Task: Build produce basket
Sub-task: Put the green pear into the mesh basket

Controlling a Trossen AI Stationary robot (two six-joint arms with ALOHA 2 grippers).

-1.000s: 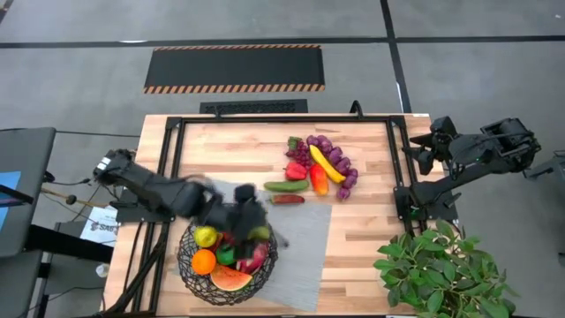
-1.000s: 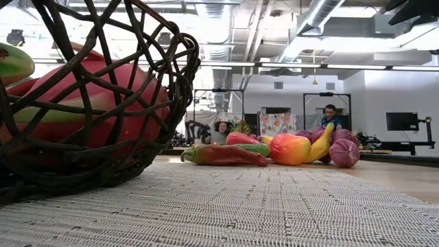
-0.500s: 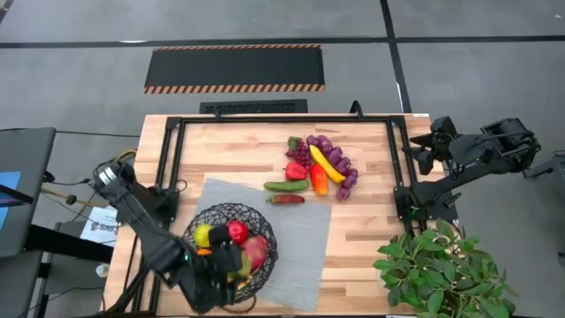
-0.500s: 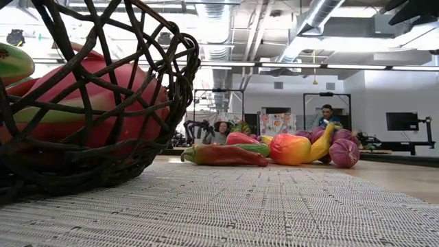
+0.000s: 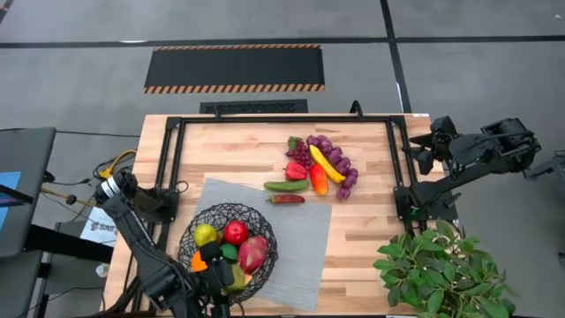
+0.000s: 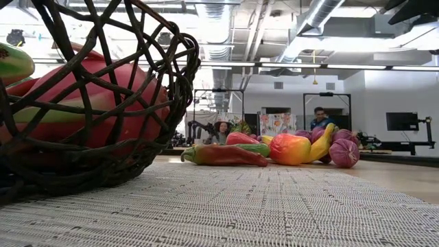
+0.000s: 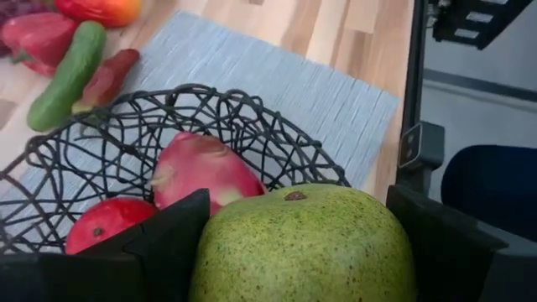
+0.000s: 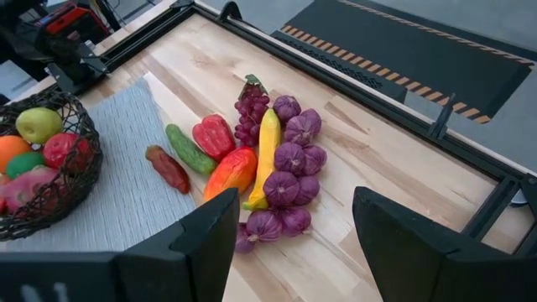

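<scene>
The dark wire basket stands on the grey mat and holds a yellow-green apple, a red apple, a pink dragon fruit, an orange and a lime. My left gripper is over the basket's near rim, shut on a round, green, speckled fruit. More produce lies on the wood at the far right: grapes, banana, peppers, cucumber, purple bulbs. My right gripper waits open at the table's right edge. The low view shows the basket and part of my right gripper. My left gripper pinches the green fruit between its two fingers, one on each opposite side. The fingers come slanting down from the table's left, along the basket's near rim. The fruit's stem spot faces up. Its underside is hidden.
The grey mat stretches right of the basket, with bare weave there. A black frame borders the table top. A leafy plant stands at the near right corner. A person shows far back in the room in the low view.
My left arm has swung from the basket's far-left rim across it toward the table's near edge, and its gripper has ended over the near rim. The red apple, covered before, now shows. The watermelon slice at the near rim is now covered. The basket has stayed put.
</scene>
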